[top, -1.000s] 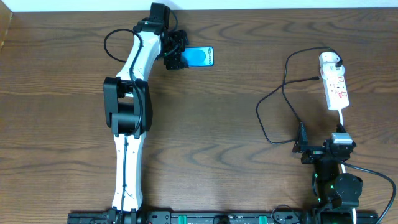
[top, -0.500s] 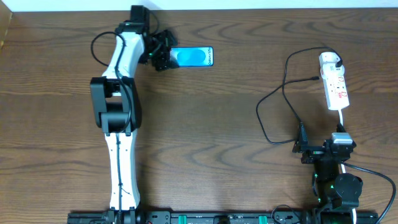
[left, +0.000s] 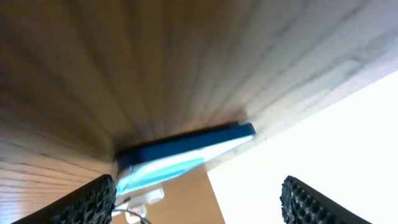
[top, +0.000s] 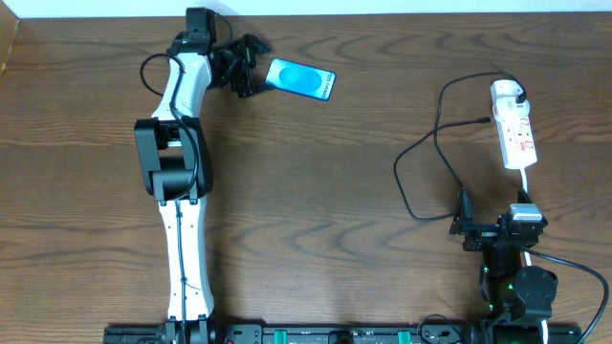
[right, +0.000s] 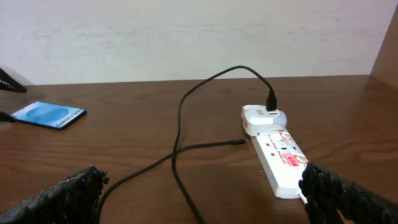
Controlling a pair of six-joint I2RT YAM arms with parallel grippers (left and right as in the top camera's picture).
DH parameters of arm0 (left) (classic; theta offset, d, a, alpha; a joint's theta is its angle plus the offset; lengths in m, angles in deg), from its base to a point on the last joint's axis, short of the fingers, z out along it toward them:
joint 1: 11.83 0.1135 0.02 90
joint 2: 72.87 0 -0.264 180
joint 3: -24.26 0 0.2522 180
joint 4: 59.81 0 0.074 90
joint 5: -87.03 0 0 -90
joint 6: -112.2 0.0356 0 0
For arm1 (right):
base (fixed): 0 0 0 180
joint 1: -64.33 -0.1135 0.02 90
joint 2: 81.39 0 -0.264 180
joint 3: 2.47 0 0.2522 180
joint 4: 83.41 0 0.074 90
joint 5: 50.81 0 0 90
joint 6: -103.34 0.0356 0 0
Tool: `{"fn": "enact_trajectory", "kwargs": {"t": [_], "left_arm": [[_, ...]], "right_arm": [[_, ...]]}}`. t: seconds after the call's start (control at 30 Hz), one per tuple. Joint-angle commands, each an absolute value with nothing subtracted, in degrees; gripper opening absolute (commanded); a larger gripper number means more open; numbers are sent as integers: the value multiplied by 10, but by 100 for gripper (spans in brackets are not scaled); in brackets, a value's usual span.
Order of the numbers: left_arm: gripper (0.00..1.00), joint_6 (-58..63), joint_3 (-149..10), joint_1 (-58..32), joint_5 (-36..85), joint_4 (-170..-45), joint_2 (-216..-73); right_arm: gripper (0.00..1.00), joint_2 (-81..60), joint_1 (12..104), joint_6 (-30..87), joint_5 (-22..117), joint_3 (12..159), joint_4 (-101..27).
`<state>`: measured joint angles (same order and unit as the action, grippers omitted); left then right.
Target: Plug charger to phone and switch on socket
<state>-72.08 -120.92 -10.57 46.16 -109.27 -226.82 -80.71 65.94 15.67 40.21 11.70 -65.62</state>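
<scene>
The phone (top: 300,79), its screen bright blue, lies tilted near the table's back edge. In the left wrist view the phone (left: 186,152) shows edge-on beyond the fingers. My left gripper (top: 251,71) is open just left of the phone's left end, with nothing between its fingers (left: 93,202). The white socket (top: 514,129) lies at the far right with the charger's white plug head (top: 507,93) in it. The black cable (top: 421,153) loops left, and its connector tip (top: 483,121) lies loose. My right gripper (top: 466,222) is open and empty, short of the socket (right: 280,158).
The table's back edge and a white wall are right behind the phone. The right wrist view shows the cable (right: 180,124) crossing the wood between its fingers, the tip (right: 239,142) beside the strip, and the phone (right: 48,114) far left.
My left gripper has moved left and back. The phone, earlier square to the table with its left end at the fingers, now lies turned and free of them. The right arm has not moved.
</scene>
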Motion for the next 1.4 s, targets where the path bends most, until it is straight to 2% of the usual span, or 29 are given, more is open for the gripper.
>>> {"fn": "enact_trajectory", "kwargs": {"t": [0.0, 0.2, 0.33, 0.5, 0.73, 0.87, 1.0, 1.17, 1.37], "left_arm": [[85, -735, -1171, -115, 514, -1112, -2368], [85, -726, -1171, -114, 512, -1112, -2368], [85, -656, -1171, -118, 505, -1127, -2361], [85, -552, -1171, -120, 341, -1261, -2302], [88, -429, -1171, -126, 158, -1324, -2163], [89, -361, -1171, -147, 51, -1318, -2072], [95, -277, -1171, -193, -33, -1281, -2004], [100, -205, -1171, -261, -57, -1213, -1985], [98, -145, -1171, -326, -146, -1172, -2011]], "right_arm": [[99, -811, 655, 160, 398, 116, -654], [99, -811, 655, 160, 398, 116, -654], [99, -811, 655, 160, 398, 116, -654], [99, -811, 655, 160, 398, 116, -654], [99, -811, 655, 160, 398, 116, -654], [99, -811, 655, 160, 398, 116, -654], [99, -811, 655, 160, 398, 116, -654], [99, -811, 655, 160, 398, 116, -654], [99, -811, 655, 160, 398, 116, -654]]}}
